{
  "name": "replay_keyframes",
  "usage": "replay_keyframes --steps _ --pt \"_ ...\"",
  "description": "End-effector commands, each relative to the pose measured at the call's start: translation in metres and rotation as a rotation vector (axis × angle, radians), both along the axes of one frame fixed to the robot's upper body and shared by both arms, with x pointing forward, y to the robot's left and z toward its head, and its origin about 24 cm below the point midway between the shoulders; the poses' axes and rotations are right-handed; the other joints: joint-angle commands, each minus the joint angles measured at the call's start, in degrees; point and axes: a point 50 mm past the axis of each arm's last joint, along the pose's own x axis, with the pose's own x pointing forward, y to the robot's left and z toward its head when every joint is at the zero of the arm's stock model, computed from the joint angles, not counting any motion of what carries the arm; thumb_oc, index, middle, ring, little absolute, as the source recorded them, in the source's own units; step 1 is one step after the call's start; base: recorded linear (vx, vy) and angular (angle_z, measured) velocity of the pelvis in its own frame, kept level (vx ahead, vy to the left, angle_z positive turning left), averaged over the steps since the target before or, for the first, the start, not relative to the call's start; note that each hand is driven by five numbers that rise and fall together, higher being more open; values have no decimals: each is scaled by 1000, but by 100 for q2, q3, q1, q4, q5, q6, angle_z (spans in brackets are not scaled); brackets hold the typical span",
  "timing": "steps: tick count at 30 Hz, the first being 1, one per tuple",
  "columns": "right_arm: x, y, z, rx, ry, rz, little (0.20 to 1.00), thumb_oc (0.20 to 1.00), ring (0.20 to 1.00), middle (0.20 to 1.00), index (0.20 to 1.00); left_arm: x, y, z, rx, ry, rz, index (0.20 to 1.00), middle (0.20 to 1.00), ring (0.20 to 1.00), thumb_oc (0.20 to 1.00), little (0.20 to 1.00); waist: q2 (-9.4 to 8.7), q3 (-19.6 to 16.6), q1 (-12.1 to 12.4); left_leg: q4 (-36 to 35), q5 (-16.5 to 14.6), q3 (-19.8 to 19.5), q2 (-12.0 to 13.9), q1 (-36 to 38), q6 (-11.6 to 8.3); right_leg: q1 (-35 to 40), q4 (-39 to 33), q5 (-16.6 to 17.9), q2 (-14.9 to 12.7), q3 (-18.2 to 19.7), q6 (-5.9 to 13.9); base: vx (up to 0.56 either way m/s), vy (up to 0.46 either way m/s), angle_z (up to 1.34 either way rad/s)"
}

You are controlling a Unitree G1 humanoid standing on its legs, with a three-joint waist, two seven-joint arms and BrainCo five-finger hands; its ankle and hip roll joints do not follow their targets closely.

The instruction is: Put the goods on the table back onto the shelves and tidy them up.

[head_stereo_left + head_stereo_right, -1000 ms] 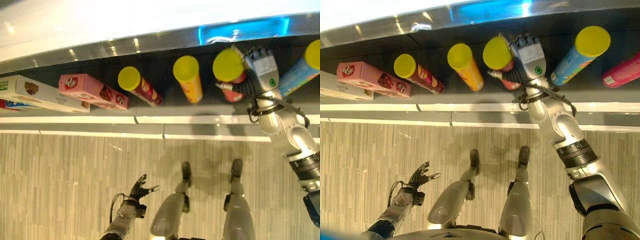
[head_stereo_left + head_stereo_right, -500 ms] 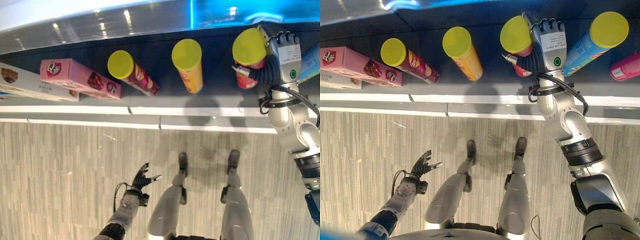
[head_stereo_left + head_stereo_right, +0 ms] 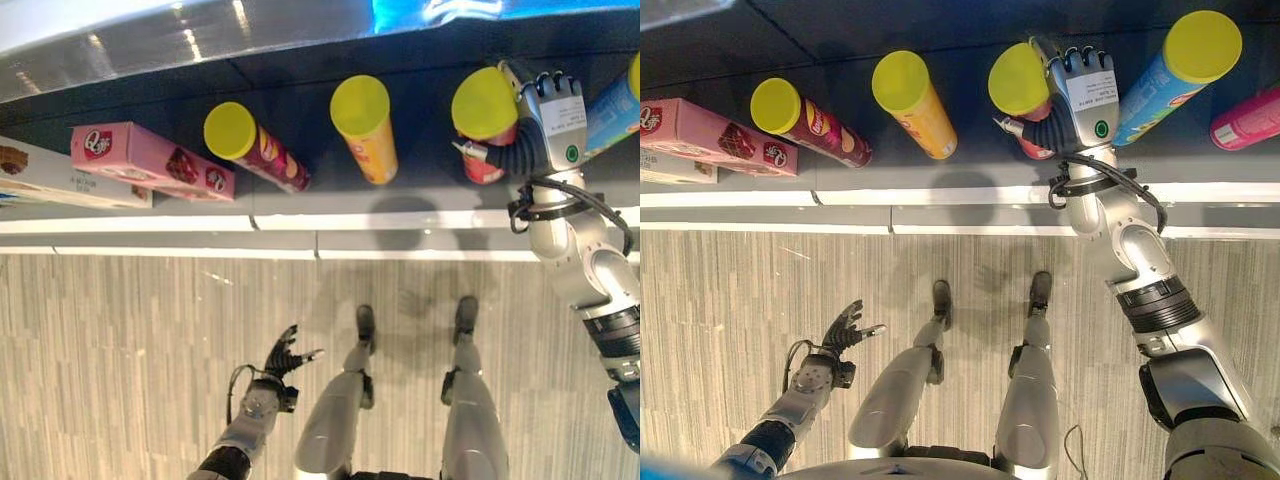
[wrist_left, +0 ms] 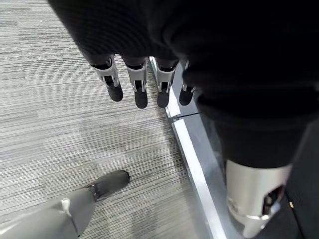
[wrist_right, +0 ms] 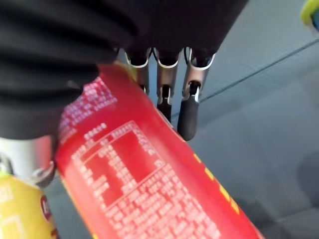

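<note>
Right hand (image 3: 1080, 95) curled around red can (image 5: 144, 189).

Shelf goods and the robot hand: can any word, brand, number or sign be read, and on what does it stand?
A "Q" is legible.
red can, gripped by the right robot hand: blocks of white print, too blurred to read.
pink box: red logo with a readable "Q", and pictures.
white sticker on the back of that hand: lines of print, too small to read.
</note>
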Motion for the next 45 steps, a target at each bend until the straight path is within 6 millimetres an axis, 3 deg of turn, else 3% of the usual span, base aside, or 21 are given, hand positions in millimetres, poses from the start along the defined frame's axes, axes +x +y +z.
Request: replay_keyframes --steps 1,7,19,45 --pt "-19 17 39 10 -207 110 200 200 200 200 200 -7 0 -7 0 25 10 1000 1000 1000 1000 1000 -28 -277 98 24 27 -543 167 -384 -394 353 233 -658 -347 179 426 0 0 0" --pt "-25 25 47 20 -248 158 200 200 200 200 200 -8 5 -7 8 28 24 1000 1000 1000 1000 1000 -79 -300 146 24 57 -554 153 -593 -419 198 226 -636 -329 130 435 3 1 1" --pt "-26 19 52 64 -274 139 200 200 200 200 200 0 6 -1 7 0 39 1000 1000 1000 1000 1000 -244 -260 157 24 73 -551 162 -781 -417 47 212 -617 -309 118 443 0 0 0" --pt "-25 20 48 63 -266 141 200 200 200 200 200 3 5 1 15 -16 49 1000 1000 1000 1000 1000 -284 -207 110 24 65 -534 182 -785 -449 -46 251 -610 -279 170 446 0 0 0"
